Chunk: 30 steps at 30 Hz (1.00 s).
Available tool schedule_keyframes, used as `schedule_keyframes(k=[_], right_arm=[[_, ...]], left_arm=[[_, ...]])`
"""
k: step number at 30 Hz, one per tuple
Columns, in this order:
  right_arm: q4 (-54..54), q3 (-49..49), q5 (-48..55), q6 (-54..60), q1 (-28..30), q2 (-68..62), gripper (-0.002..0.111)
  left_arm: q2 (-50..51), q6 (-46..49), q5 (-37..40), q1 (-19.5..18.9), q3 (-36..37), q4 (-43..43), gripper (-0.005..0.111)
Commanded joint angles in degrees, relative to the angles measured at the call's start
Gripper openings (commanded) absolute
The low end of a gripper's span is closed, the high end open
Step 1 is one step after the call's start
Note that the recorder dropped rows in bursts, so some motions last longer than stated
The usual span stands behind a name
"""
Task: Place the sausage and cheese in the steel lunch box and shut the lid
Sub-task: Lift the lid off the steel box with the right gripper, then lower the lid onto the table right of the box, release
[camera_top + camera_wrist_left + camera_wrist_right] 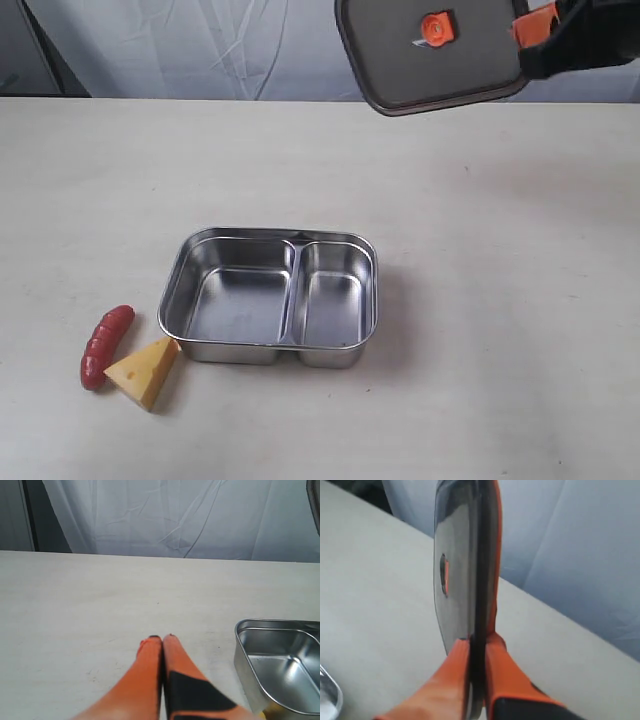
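Nearest, the cheese (146, 372) is lying on the desk (480, 300) right at the lunch box's (265, 352) front left corner, and the sausage (106, 346) is lying just beside the cheese. Our left jaws are pressing fully together, gripping nothing, well above the desk beside the box. Farthest back, we are pinching the lid (430, 70) by its edge in our right jaws, holding it tilted in the air.

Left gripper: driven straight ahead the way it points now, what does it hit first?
Nothing stands in its line. The shut left gripper points over bare table toward the white curtain; the steel lunch box sits off to one side. Whether it would graze the table first is unclear.
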<state>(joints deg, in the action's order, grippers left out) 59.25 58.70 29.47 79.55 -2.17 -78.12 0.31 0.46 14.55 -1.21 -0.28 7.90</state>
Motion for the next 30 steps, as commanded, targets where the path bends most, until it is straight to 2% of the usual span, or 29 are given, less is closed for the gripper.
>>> schedule_keyframes(k=[1, 9, 12, 16, 20, 30], right_arm=[[-25.73, 0.61, -0.01, -0.13, -3.34, 2.68, -0.001], [-48.55, 0.61, 4.66, -1.67, -12.74, 5.52, -0.001], [-61.34, 0.61, 8.16, -7.53, -15.56, 5.53, -0.001], [-71.65, 0.61, 13.96, -13.74, -18.7, 5.53, -0.001], [-75.37, 0.44, 18.83, -17.76, -21.84, 5.53, -0.001], [-75.43, 0.47, 29.76, -23.98, -28.36, 4.57, -0.001]], left_arm=[[-0.31, -0.02, -0.82, 0.2, 0.28, -0.07, 0.0], [-0.31, -0.02, -0.82, 0.2, 0.28, -0.07, 0.0], [-0.31, -0.02, -0.82, 0.2, 0.28, -0.07, 0.0], [-0.31, -0.02, -0.82, 0.2, 0.28, -0.07, 0.0], [-0.31, -0.02, -0.82, 0.2, 0.28, -0.07, 0.0], [-0.31, -0.02, -0.82, 0.2, 0.28, -0.07, 0.0]])
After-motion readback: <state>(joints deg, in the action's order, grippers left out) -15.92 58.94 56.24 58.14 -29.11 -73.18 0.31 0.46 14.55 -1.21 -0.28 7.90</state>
